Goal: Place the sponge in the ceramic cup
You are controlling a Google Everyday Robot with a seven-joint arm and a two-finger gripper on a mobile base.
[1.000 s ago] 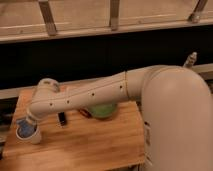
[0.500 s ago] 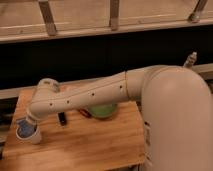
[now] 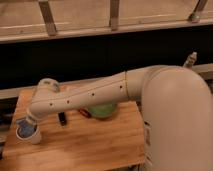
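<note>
My wrist shows small and white near the left edge of the wooden table. The blue-grey disc is part of the wrist. My gripper is at the end of the long white arm that reaches in from the right, and it is well above the table. The wrist hides most of the gripper.
A green bowl sits mid-table, partly under the arm, with a small reddish item at its left. A small black object lies between bowl and wrist. A dark wall with railing runs behind the table.
</note>
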